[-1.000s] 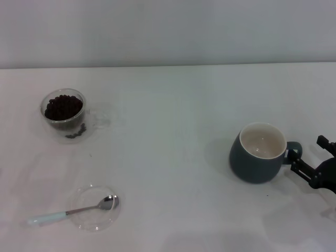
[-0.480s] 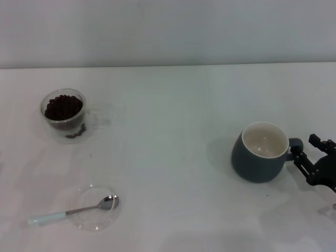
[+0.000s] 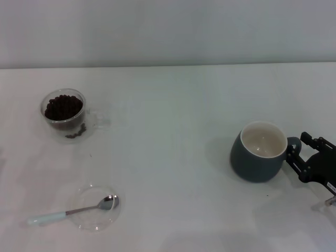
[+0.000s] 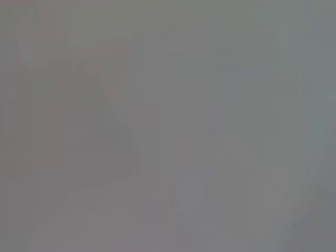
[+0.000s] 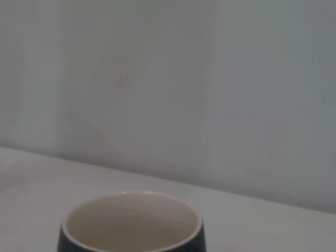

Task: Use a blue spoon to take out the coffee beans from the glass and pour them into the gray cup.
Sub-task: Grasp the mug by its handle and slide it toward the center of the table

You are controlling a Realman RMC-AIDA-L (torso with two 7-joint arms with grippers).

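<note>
Right tool (image 3: 295, 151) closing on gray cup (image 3: 258, 152) handle, cup nudged slightly left.

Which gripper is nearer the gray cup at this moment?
Right. The right gripper sits at the handle of the gray cup, on the cup's right side. The left gripper appears in no view, so it is nowhere close to the cup.

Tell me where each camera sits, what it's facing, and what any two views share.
Head view: looks down on the table; glass of coffee beans, blue spoon, gray cup; right end effector at the cup's handle.
Left wrist view: blank gray, nothing identifiable.
Right wrist view: low beside the cup, facing the wall; no fingers visible.
Shared: the cup, in head and right wrist views.
</note>
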